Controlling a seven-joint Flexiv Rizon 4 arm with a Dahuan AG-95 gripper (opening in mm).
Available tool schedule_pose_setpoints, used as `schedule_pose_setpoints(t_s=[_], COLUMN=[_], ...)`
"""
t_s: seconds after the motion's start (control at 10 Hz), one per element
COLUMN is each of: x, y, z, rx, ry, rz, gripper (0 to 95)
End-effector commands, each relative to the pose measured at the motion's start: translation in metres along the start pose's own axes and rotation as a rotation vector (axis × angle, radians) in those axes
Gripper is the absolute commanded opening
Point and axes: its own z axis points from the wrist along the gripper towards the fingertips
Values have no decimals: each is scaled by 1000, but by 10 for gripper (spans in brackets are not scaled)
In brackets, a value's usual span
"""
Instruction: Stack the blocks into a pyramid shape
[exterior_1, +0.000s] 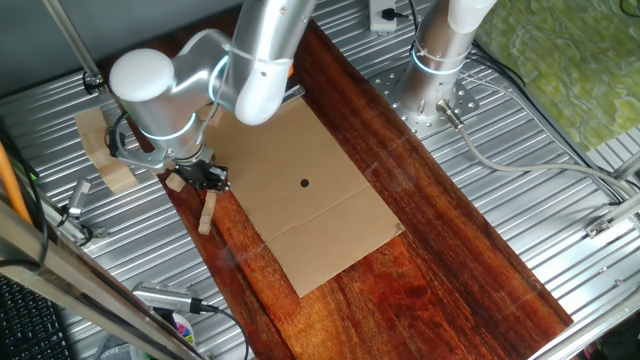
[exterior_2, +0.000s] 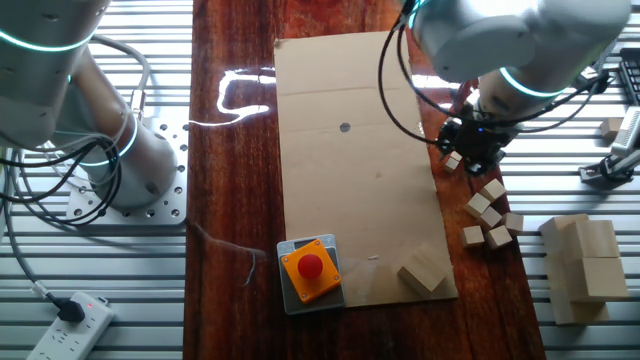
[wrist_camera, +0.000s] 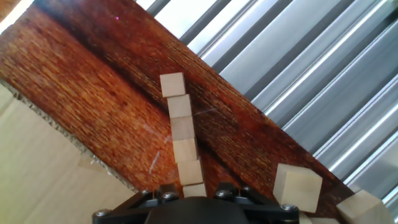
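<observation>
Here end effector (exterior_2: 470, 143) hovers over blocks (wrist_camera: 182, 134) lined up as base row; grip state unclear.

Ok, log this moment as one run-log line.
stage: pick | gripper: low over row of blocks on wooden board | jaws: unclear | cardboard sheet: no pyramid yet
</observation>
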Motion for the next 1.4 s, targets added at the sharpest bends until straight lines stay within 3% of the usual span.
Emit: schedule_pose_setpoints(t_s=[0.1,0.8,1.4], x=[0,1,28], y=[-1,1,29], z=[1,-3,-33], rx=[3,10,11], ry=[-1,3,7], rz=[10,-6,-186], gripper=[0,0,0])
